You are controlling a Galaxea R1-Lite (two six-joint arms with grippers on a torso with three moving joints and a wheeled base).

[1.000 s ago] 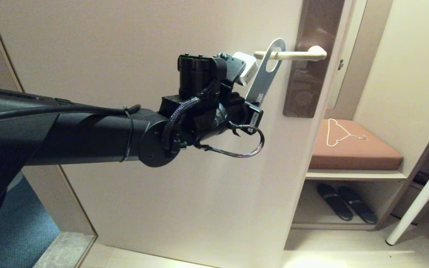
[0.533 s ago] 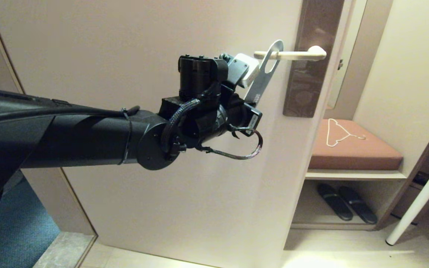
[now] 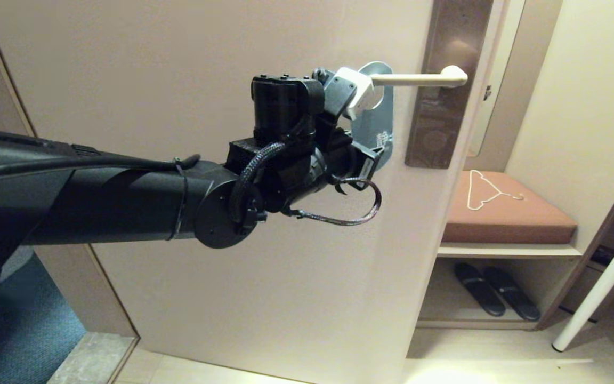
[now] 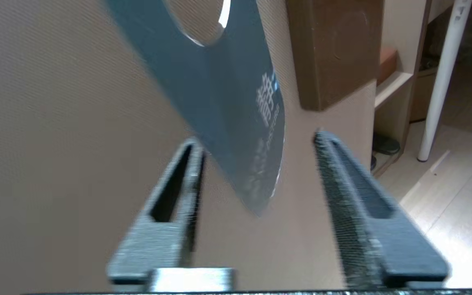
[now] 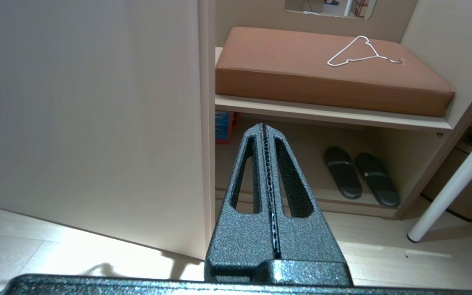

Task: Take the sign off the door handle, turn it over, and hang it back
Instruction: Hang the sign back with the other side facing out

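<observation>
The blue-grey sign [image 3: 379, 128] hangs by its hole on the cream door handle [image 3: 424, 80], flat against the door. My left gripper [image 3: 373, 157] is at the sign's lower end, just below the handle's free tip. In the left wrist view the sign [image 4: 219, 94] hangs down between the open fingers [image 4: 178, 192] of my left gripper [image 4: 256, 138], and neither finger presses on it. My right gripper [image 5: 264, 125] is shut and empty, low by the door's edge, out of the head view.
A brown lock plate [image 3: 440, 106] backs the handle. Right of the door stands a bench with a brown cushion [image 3: 504, 213], a white wire hanger [image 3: 485, 192] on it, and black slippers [image 3: 496, 293] below. A white table leg [image 3: 600, 288] slants at far right.
The sign has gone from tilted and edge-on at the handle's tip to hanging straight down even nearer that tip. My left wrist has shifted slightly left.
</observation>
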